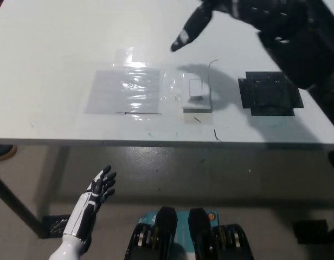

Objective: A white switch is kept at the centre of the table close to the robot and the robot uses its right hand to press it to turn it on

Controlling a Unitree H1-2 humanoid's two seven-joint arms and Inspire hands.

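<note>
Head view: right hand [248, 13], one finger extended, holding nothing, hovers beyond the white switch [196, 94]; left hand [101, 185] rests open below the table [58, 43].

We see even, bright light, glare on the clear tape [129, 89], and a blurred right hand [237, 16] shadowing the switch [196, 93].

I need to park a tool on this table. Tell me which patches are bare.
Bare: the far left of the table, beyond the clear plastic sheet, and the front left corner beside it. Crowded: the middle, where the white switch adjoins the sheet, with the black tape square to its right and the right hand above. The left hand rests below the table edge.
</note>
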